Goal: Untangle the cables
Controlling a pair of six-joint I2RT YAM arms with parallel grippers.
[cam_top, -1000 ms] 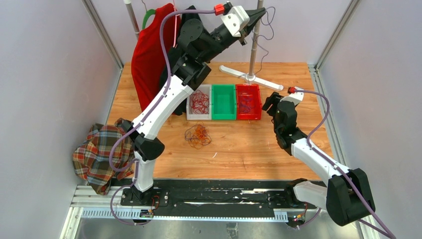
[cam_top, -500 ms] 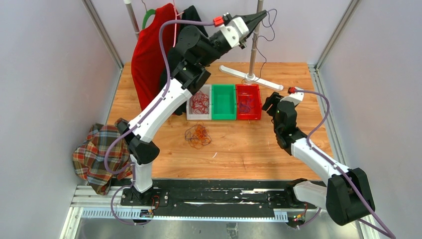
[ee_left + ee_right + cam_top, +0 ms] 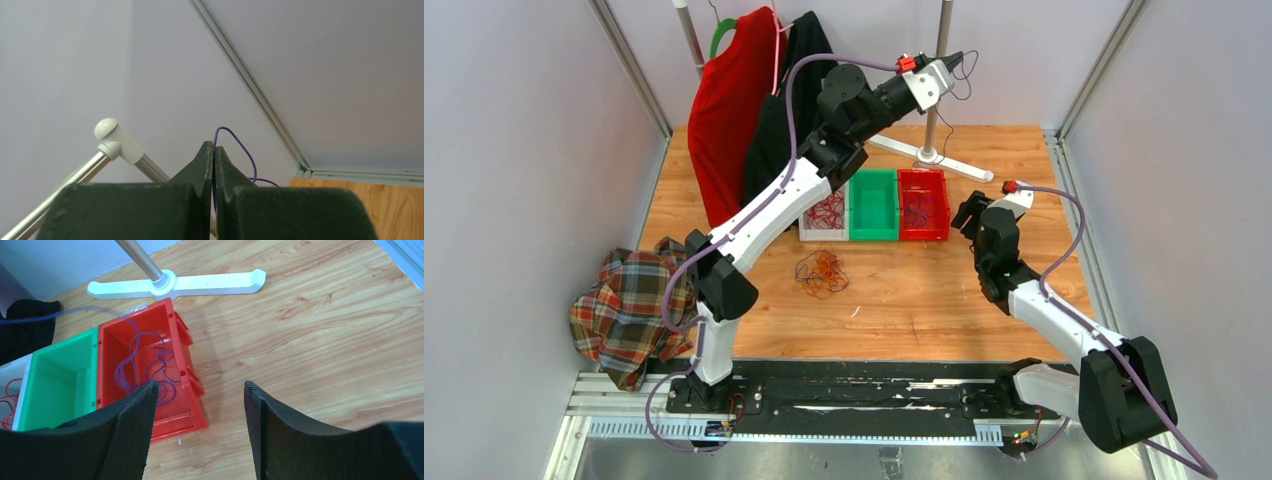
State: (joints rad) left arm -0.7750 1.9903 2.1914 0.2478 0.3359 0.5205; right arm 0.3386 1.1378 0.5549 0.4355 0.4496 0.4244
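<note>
My left gripper [image 3: 957, 57] is raised high at the back, next to the stand's pole, and is shut on a thin purple cable [image 3: 239, 142] that loops out from its tips [image 3: 214, 148]. The cable hangs down towards the red bin [image 3: 923, 222], where more purple cable lies [image 3: 161, 365]. Red cables [image 3: 826, 205] fill the white bin. A tangle of orange and red cables [image 3: 822, 272] lies on the table in front of the bins. My right gripper [image 3: 200, 390] is open and empty, just right of the red bin [image 3: 177, 416].
A green bin [image 3: 873, 205] stands between the white and red ones. A white stand base [image 3: 175, 285] and pole [image 3: 938, 75] are behind the bins. Red and black garments [image 3: 734, 110] hang at the back left. A plaid cloth [image 3: 619, 310] lies at the left edge.
My left gripper has come down a little with the purple cable, still beside the pole. My right arm has barely moved.
</note>
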